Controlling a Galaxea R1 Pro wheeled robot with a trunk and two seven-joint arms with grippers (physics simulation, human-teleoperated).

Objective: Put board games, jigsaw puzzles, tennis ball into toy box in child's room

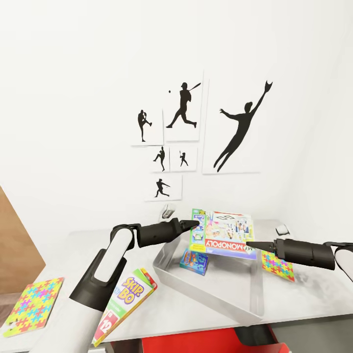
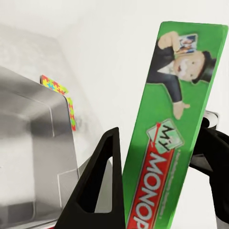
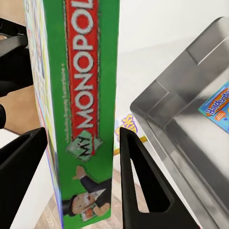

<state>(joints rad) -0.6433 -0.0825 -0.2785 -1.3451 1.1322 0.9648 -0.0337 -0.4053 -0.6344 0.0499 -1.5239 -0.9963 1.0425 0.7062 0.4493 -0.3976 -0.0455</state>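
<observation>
Green-edged Monopoly box (image 1: 223, 234) hung in the air over the far end of the toy box (image 1: 235, 298), tilted, held from both short sides. Left gripper (image 1: 194, 224) pinched its left edge; in the left wrist view the box edge (image 2: 171, 129) sat between the two black fingers (image 2: 98, 186), clamped on it. Right gripper (image 1: 250, 243) met the near right corner; in the right wrist view the green edge (image 3: 83, 109) stood between the fingers (image 3: 138, 181), with a gap visible on one side, so I could not tell whether that grip was tight or just bracketing.

Toy box was a grey tray on the table (image 1: 63, 255), angled, with a small blue game (image 1: 194, 261) lying flat inside near its far left corner. Same blue game showed in the right wrist view (image 3: 217, 107) on the tray floor.

Skip-Bo box (image 1: 125, 304) lay on the table just left of the tray, partly under the left arm, near the front edge. One jigsaw puzzle (image 1: 33, 306) lay at the table's near left corner, well apart from the tray. Second puzzle (image 1: 277, 264) lay right of the tray, partly hidden by the right arm. Baseball silhouette prints (image 1: 182, 127) hung on the white wall behind.
</observation>
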